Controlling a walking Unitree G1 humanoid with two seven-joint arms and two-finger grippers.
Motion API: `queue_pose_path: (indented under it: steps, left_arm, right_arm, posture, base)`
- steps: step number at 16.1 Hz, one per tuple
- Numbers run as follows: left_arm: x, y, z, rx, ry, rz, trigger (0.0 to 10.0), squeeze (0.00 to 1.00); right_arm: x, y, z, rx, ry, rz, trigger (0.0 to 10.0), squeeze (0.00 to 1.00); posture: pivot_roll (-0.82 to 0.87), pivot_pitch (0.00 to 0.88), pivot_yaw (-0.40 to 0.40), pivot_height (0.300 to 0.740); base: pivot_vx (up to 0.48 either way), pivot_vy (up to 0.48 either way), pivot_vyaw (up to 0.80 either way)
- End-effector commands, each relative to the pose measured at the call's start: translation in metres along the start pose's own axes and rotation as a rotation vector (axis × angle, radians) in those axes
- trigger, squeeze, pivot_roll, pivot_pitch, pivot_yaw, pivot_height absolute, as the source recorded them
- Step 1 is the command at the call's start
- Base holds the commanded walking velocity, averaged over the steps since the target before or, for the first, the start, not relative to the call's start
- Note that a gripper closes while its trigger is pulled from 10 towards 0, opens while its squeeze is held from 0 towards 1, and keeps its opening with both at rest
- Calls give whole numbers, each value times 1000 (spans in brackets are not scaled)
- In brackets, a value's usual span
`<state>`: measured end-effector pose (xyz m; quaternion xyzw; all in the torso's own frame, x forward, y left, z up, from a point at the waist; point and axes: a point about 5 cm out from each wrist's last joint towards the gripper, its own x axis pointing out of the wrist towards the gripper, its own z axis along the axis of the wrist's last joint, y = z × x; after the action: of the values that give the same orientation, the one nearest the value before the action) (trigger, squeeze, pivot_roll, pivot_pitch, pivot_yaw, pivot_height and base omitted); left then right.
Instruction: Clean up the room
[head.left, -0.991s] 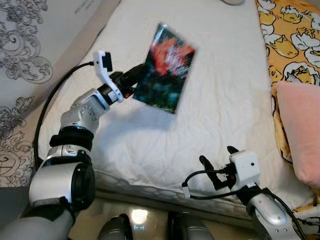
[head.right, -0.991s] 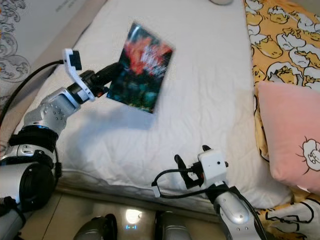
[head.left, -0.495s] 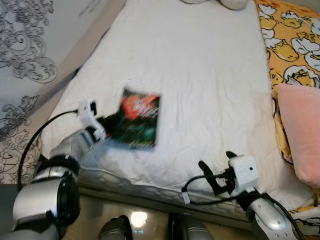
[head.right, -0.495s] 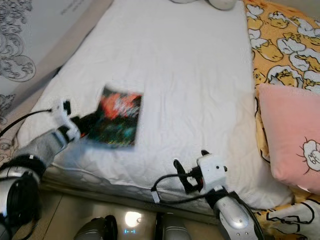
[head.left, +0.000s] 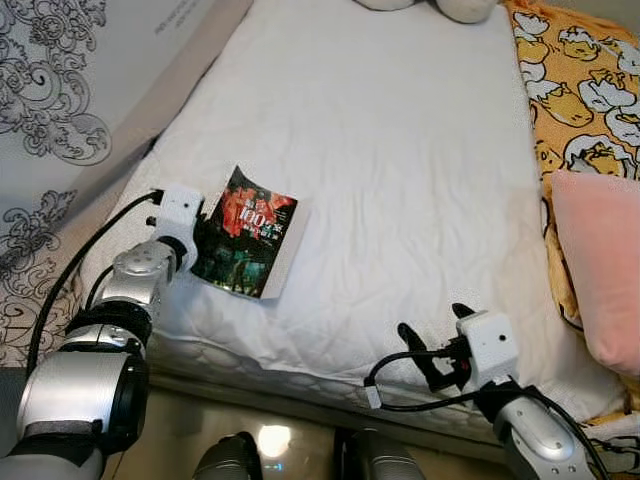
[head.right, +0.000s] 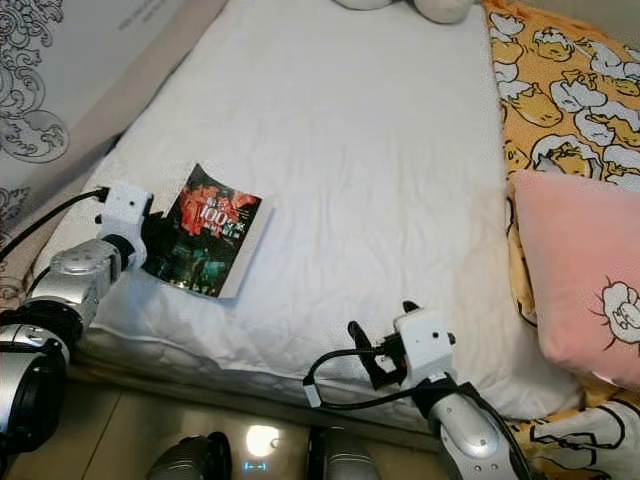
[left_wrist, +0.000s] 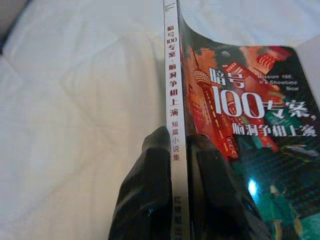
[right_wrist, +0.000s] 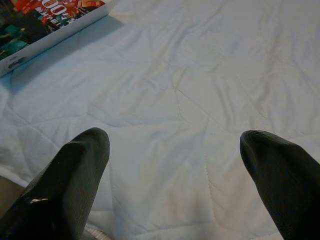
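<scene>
book lowered to bed edge

item: book (head.left: 247, 243), dark red-green cover, pinched at its spine by the left gripper (left_wrist: 177, 165). a second ago it was raised above the white bed (head.left: 400, 150); now it sits low near the left edge. right gripper (right_wrist: 175, 165) spread wide, empty. removal pending.

Red-and-dark-green book (head.left: 245, 243) cover, white quilt (head.left: 400, 180), pink pillow (head.left: 600, 260), orange duck-print sheet (head.left: 590, 90)

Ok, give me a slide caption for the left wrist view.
Left hand pinching the spine of a paperback book above the white mattress.
</scene>
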<state>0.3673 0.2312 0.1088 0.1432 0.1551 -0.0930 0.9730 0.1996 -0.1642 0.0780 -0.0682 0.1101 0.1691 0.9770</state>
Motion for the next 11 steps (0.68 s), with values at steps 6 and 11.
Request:
queue_pose_path:
  steps: [6,11]
  left_arm:
    - [-4,13,-8,-115,8,126,10000,0]
    - [8,-19,5,-232,-51,-24,10000,0]
  right_arm:
    - [-2,-3,-6,-14,35,-5,10000,0]
    - [1,-2,-6,-14,35,1,10000,0]
  posture:
    - [-204,155,-87,740]
    - [-194,161,-91,740]
  base:
    - [0,0,0]
    - [0,0,0]
